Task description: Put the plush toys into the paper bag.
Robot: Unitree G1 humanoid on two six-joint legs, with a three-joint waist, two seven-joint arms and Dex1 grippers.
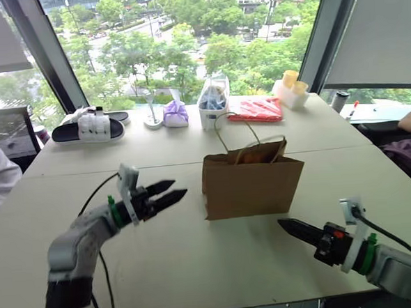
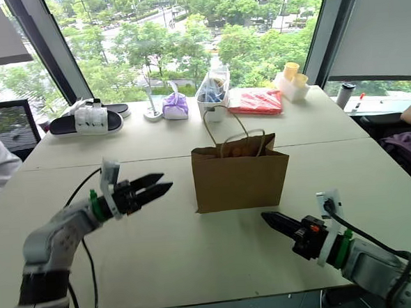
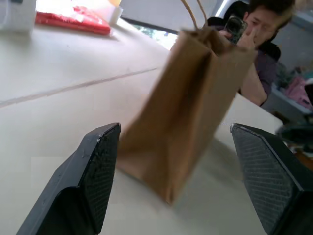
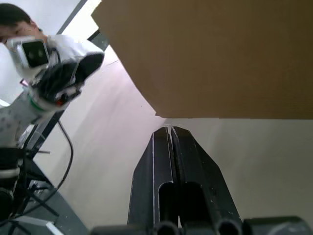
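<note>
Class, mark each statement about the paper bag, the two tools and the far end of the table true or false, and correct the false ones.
1. The paper bag stands upright on the table. True.
2. The left tool grips the bag's handle. False: it is open, empty, beside the bag.
3. The right tool is shut. True.
4. The purple pouch lies inside the bag. False: it sits near the window.
5. Sandals rest on the table's far left. True.
</note>
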